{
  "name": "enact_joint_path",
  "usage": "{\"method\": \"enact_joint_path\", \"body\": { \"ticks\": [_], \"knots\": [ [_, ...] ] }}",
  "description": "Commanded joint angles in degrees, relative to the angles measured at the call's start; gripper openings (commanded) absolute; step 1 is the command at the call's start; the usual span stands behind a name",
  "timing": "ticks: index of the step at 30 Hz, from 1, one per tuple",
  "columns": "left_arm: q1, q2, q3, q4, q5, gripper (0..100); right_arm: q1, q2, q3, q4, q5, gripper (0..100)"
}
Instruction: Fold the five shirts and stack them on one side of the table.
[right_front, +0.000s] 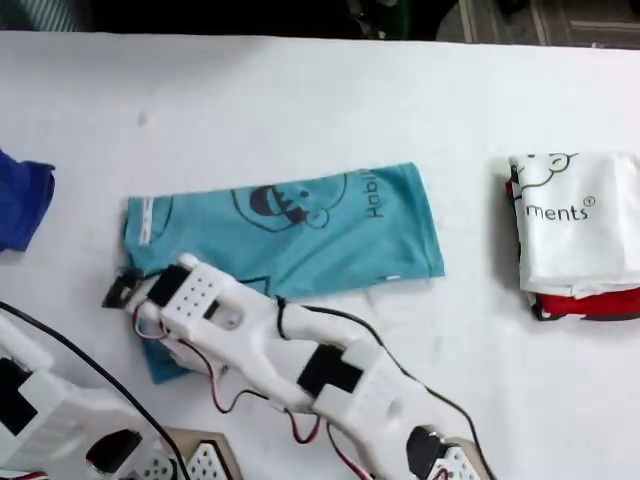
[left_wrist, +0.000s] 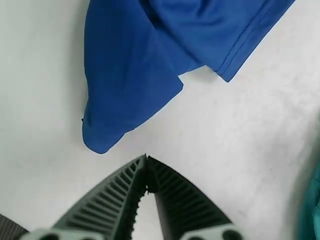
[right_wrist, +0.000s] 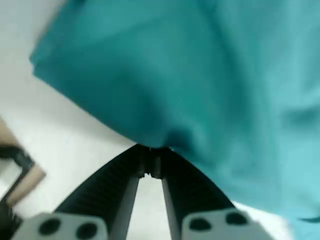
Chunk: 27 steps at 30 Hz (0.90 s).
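Bright, even light — the white table (right_front: 300, 90) nearly glares; soft shadows edge the folded stack (right_front: 580, 230) and the teal shirt (right_front: 320, 235).

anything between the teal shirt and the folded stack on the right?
Nothing. In the high view the stretch of white table between the teal shirt and the folded stack is bare.

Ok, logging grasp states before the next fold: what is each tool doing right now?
Left tool: closed, holding nothing, beside the blue shirt.
Right tool: closed on the teal shirt at its edge.
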Motion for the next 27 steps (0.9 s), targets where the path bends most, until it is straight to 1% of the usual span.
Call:
{"method": "enact_joint_path", "body": {
  "ticks": [1,6,8,9,13,15,19,23,25,27],
  "knots": [
    [-0.48,-2.95,-2.46,0.26,-0.26,3,0.22,0.13,-3.87,5.32,-0.26,1.8],
    [-0.48,-2.77,-2.29,0.09,-0.18,3,0.31,0.22,-14.68,10.59,-0.26,1.8],
    [-0.48,-2.77,-2.29,0.09,-0.26,3,0.22,0.57,-18.29,12.26,-0.26,3.8],
    [-0.48,-2.77,-2.37,0.09,-0.26,3,0.13,0.57,-19.34,12.53,-0.26,6.9],
    [-0.48,-2.77,-2.37,0.00,-0.35,3,-0.31,0.66,-19.52,12.62,-0.26,24.8],
    [-0.48,-2.77,-2.37,-0.18,-0.35,3,-1.89,0.84,-19.43,12.62,0.53,29.6],
    [-0.48,-2.77,-2.37,-0.18,-0.44,3,-6.11,0.92,-17.67,12.18,5.27,29.6],
    [-0.48,-2.77,-2.20,-0.18,-0.44,3,-6.73,4.62,-16.79,7.25,5.36,29.0],
    [-0.48,-2.77,-2.11,-0.18,-0.44,3,-6.64,7.34,-16.79,4.35,5.36,26.9],
    [-0.48,-2.77,-2.11,-0.26,-0.44,3,-6.64,9.63,-16.79,1.54,5.36,22.4]
  ]
}}
